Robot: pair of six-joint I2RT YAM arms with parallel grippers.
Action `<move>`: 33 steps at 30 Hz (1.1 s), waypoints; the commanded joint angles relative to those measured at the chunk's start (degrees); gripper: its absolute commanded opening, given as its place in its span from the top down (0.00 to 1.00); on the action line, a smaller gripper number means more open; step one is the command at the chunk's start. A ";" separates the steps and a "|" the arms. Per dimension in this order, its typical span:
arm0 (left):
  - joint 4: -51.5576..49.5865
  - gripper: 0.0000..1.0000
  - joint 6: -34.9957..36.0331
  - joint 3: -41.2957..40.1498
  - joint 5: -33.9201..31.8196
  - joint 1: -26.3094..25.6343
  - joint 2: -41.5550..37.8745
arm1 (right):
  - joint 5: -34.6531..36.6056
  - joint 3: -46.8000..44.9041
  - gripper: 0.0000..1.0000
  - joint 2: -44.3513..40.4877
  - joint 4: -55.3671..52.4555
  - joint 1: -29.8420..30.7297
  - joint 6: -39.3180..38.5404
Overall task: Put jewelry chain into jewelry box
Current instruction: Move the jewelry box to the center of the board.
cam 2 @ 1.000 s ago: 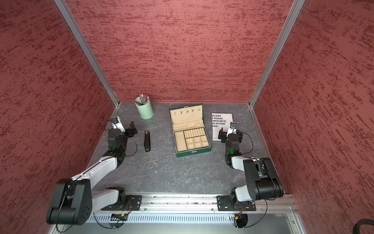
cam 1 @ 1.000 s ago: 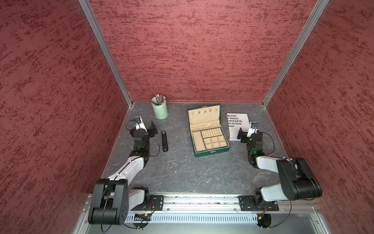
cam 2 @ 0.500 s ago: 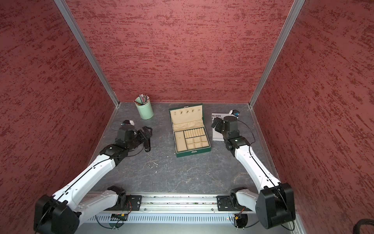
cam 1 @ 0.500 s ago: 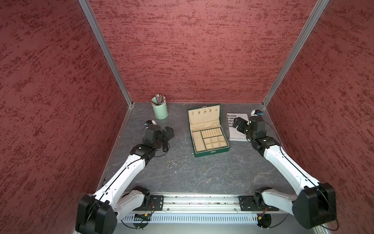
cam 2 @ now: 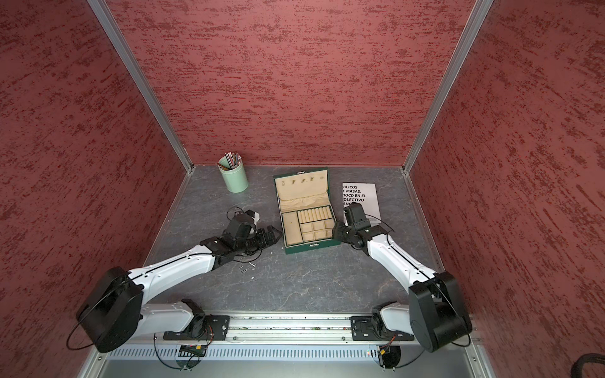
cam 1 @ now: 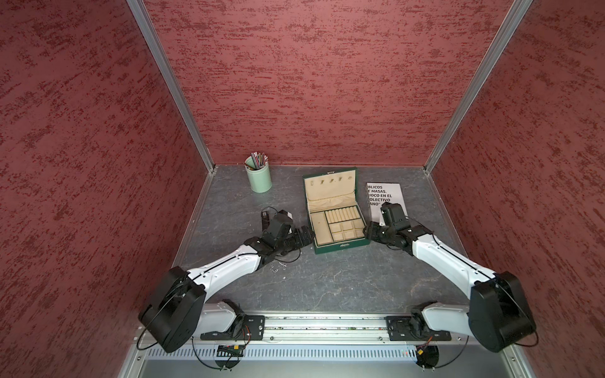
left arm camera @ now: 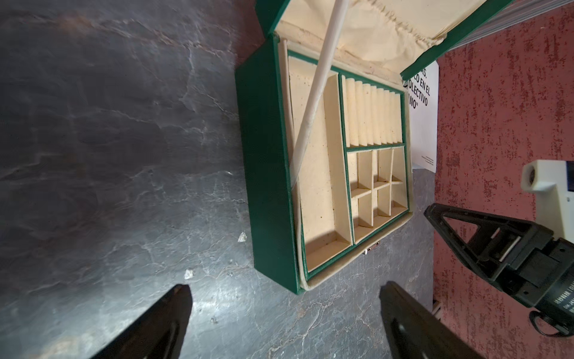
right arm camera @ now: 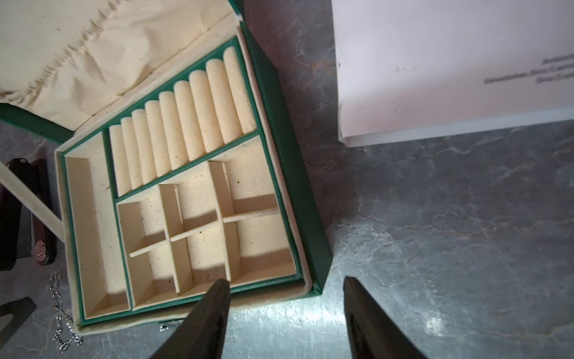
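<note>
The left tool [left arm camera: 284, 287] is spread wide and empty. Its tips hang low over the tabletop [left arm camera: 124, 155] just off one front corner of the box [left arm camera: 270, 186], aimed along the box's side wall. The right tool [right arm camera: 285, 281] has its jaws partly apart with nothing between them. They straddle the box's other front corner, one finger over the front rim and one outside it, probably to steady the light case. Whether it touches the rim, the wrist view does not show.

The lid [cam 1: 327, 189] leans back on a ribbon [left arm camera: 313, 93], so every cream compartment lies open from above, and all are empty. The chain [cam 1: 277, 265] lies in a loose heap on the tabletop near the box's front corner. It sits under the left arm [cam 1: 229, 265], behind that arm's tool. By my judgement, the left tool must draw back from the box to reach it.
</note>
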 commanded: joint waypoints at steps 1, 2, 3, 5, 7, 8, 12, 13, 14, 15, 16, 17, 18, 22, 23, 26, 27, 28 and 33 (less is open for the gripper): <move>7.00 0.06 -1.85 1.10 5.05 1.16 3.08 | -0.94 2.95 0.50 3.12 2.06 0.35 -1.94; 7.50 0.07 -2.11 1.43 5.73 1.51 4.60 | -0.87 3.29 0.53 3.98 2.44 0.31 -1.86; 8.31 0.10 -2.27 1.70 6.31 1.78 5.91 | -0.62 3.40 0.57 4.90 2.70 0.31 -1.73; 9.96 0.16 -2.44 2.21 7.75 2.29 8.34 | -0.30 3.52 0.61 6.02 2.98 0.29 -1.55; 11.18 0.21 -2.22 2.88 8.85 2.50 10.24 | -0.41 3.02 0.65 6.54 3.03 0.40 -1.22; 11.29 0.24 -2.01 3.42 9.16 2.53 11.36 | -0.57 2.70 0.67 6.46 2.90 0.50 -0.96; 11.94 0.35 -1.02 5.61 10.84 2.58 15.49 | 0.04 0.51 0.75 4.36 1.79 2.26 0.62; 12.08 0.36 -0.85 6.22 11.18 2.58 16.50 | 0.31 0.02 0.76 3.78 1.42 3.03 1.32; 12.11 0.36 -0.74 6.98 11.47 2.59 17.59 | 0.44 -0.66 0.77 3.16 0.93 3.86 2.45; 12.28 0.36 -0.65 7.58 11.76 2.65 18.25 | 0.36 -1.25 0.77 2.82 0.78 4.46 3.42; 12.31 0.37 -0.43 8.16 12.07 2.68 19.15 | 0.20 -1.86 0.77 2.41 0.72 5.00 4.43; 12.10 0.37 -0.29 8.85 12.27 2.70 19.87 | 0.18 -2.49 0.77 2.05 0.64 5.84 5.42; 11.80 0.37 -0.21 9.42 12.50 2.84 20.66 | 0.33 -3.10 0.77 1.58 0.51 6.52 6.34; 11.42 0.38 0.13 10.02 12.95 2.93 21.85 | 1.22 -6.20 0.78 -1.16 0.63 9.03 10.55; 11.33 0.38 0.23 9.93 12.95 2.93 21.90 | 1.47 -6.82 0.78 -1.92 0.51 9.63 11.32; 10.73 0.40 0.22 9.05 13.11 2.68 21.36 | 2.09 -8.11 0.79 -3.55 -0.60 11.00 13.09; 10.55 0.40 0.13 8.50 12.93 2.40 20.78 | 2.30 -8.34 0.79 -4.17 -1.14 11.29 13.45; 10.33 0.39 0.05 7.77 12.62 1.96 20.13 | 2.55 -8.50 0.79 -4.78 -1.90 11.60 13.63; 8.70 0.39 -0.40 4.36 9.81 -0.84 15.58 | 4.48 -9.05 0.78 -7.31 -5.40 11.71 13.21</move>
